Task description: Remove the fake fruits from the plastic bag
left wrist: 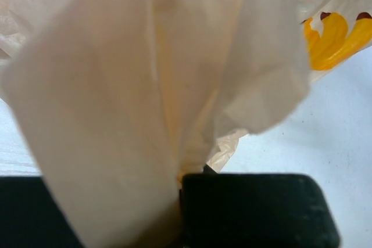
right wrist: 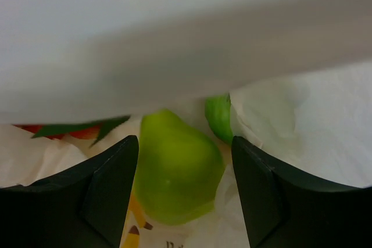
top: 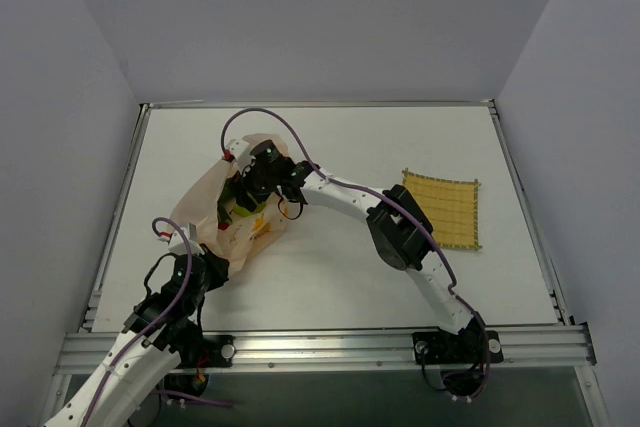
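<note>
A white table (top: 330, 277) inside pale grey walls is filling the top view, a yellow woven mat (top: 442, 209) lying at the right and the plastic bag (top: 203, 205) slumping at the left, with the left gripper (top: 212, 265) at its near edge and the right gripper (top: 252, 185) reaching into its mouth. In the left wrist view the black fingers (left wrist: 256, 210) are pinching a gathered fold of the bag. In the right wrist view the fingers (right wrist: 104, 196) are standing spread either side of a light-green fruit (right wrist: 177, 172) inside the bag, a second green fruit (right wrist: 218, 117) lying just behind it
</note>
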Tool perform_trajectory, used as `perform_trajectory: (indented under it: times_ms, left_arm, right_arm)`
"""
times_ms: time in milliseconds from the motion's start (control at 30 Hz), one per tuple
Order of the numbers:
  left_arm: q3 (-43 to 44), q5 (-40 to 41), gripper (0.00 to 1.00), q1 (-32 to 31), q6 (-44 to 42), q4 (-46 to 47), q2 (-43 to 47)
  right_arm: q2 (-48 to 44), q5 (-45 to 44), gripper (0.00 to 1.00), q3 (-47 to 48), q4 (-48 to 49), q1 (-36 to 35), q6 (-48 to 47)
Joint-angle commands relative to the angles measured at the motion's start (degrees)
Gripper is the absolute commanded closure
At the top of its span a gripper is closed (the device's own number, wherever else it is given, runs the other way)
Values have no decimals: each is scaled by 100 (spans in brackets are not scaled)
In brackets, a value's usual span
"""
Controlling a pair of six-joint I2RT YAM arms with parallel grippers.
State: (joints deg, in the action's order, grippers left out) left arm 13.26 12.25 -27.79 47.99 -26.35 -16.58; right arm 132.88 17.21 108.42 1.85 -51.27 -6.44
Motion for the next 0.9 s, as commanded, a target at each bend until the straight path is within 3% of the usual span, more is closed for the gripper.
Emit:
perform_trajectory:
  times_ms: [0,200,600,767,867]
  left_arm:
    - [336,111,98,-16,-105,-37,32]
    - [353,128,98,-25,-114,-28,-12]
    - [336,67,98,-25,-105,-11,14]
    - [309,41,98,-25,-105,42,-12]
    - [309,40,98,-16,-105,86,-47]
  right_arm:
    - [-16,10,38,-39,-158,64,-51]
    - [-175,-104,26,-260,-369,-24,-130]
    - [-25,-253,13,-251,-580,-121,-156]
    - [80,-385,14,-120,-571,-120,-112]
    - [124,-412,33,21,-554,-120,-77]
